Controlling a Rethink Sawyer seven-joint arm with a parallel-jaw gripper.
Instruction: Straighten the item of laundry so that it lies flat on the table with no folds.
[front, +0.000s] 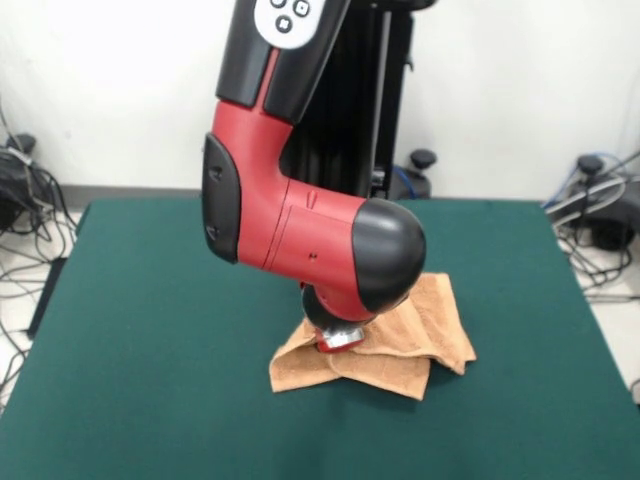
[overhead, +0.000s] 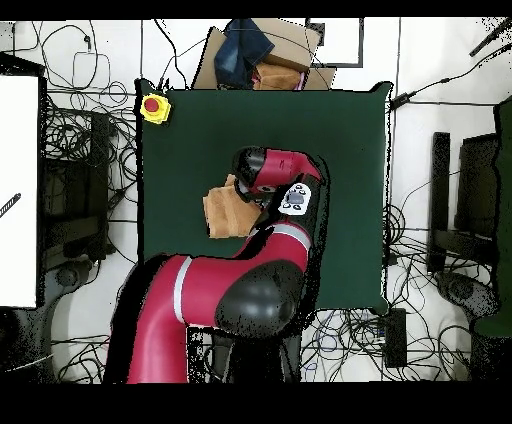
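The orange-tan towel (front: 400, 345) lies crumpled on the dark green table (front: 150, 330), right of centre, with folded layers and a flap turned over at its front. My gripper (front: 338, 342) is pressed down into the towel's left part, and the red and black wrist hides how it stands. In the overhead view only the towel's left part (overhead: 224, 212) shows beside the arm, on the table (overhead: 340, 140); the gripper itself is hidden under the arm.
A yellow box with a red button (overhead: 154, 107) sits at one table corner. A cardboard box with dark cloth (overhead: 262, 52) stands beyond the table's far edge. Cables lie on the floor around the table.
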